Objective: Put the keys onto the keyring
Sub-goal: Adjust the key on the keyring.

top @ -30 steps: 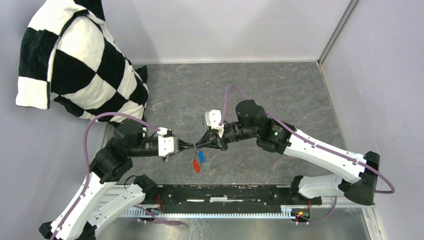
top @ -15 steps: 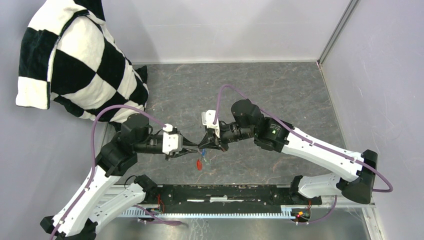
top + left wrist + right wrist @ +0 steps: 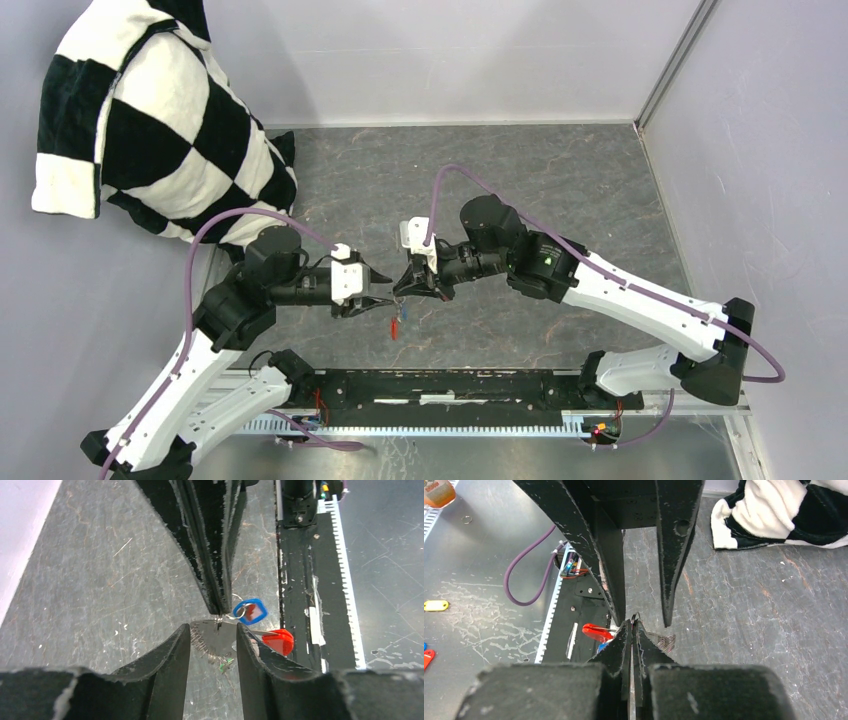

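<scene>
- Left pincer stood released, jaws apart at the keyring, apparently to steady it.
- Just beyond, right pincer was clenched on the keyring, holding it aloft; blue key and red tag hung beside its tips.

The left arm and right arm reach toward each other, left gripper fingers apart, right gripper pinched closed.
</scene>
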`<state>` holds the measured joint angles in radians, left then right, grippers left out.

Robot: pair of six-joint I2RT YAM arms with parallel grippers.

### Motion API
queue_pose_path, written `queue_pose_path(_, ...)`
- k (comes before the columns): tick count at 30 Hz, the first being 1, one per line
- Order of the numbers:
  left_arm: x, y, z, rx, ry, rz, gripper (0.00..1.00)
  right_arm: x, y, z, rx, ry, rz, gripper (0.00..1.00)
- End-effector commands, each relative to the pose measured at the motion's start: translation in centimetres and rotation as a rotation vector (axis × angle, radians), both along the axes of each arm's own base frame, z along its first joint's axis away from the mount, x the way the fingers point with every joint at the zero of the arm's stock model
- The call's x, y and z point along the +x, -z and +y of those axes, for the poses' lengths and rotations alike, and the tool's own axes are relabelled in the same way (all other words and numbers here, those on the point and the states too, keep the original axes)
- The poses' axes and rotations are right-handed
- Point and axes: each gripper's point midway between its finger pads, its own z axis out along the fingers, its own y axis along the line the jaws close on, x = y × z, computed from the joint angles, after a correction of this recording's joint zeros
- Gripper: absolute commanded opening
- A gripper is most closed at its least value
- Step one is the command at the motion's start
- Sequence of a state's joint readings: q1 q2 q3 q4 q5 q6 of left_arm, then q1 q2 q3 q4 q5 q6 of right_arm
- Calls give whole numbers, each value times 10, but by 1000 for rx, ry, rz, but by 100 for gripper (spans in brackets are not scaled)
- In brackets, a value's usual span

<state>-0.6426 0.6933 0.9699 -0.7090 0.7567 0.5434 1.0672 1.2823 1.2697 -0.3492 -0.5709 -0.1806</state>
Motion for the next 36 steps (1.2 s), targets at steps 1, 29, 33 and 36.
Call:
queue_pose_path(1, 16, -14, 3, -14, -73, -77, 46, -1, -29, 7, 72, -8, -34, 0)
queue_pose_path(29, 13, -22, 1, -69, -75, -70, 2, 31, -49, -14, 144, 237, -12, 57)
queue_pose_path(33, 15, -31, 1, -134, -102, -108, 2, 28, -42, -24, 175, 259, 115, 60)
queue_pose_path(36, 16, -36, 1, -157, -107, -136, 2, 20, -34, -24, 201, 234, 206, 60)
